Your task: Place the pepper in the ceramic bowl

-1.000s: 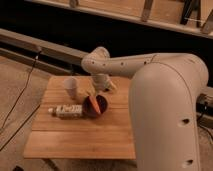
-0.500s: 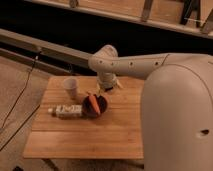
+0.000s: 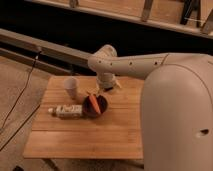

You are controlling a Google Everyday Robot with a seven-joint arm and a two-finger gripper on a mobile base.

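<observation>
The orange pepper (image 3: 93, 102) lies in the dark maroon ceramic bowl (image 3: 95, 107), near the middle of the wooden table (image 3: 85, 135). My gripper (image 3: 106, 86) hangs just behind and above the bowl's far right rim, at the end of the white arm (image 3: 135, 65). It is apart from the pepper.
A white paper cup (image 3: 71, 88) stands left of the bowl. A small bottle (image 3: 66, 110) lies on its side at the bowl's left front. My large white body (image 3: 180, 120) fills the right side. A dark rail runs behind the table.
The arm has barely moved. The pepper stays in the bowl.
</observation>
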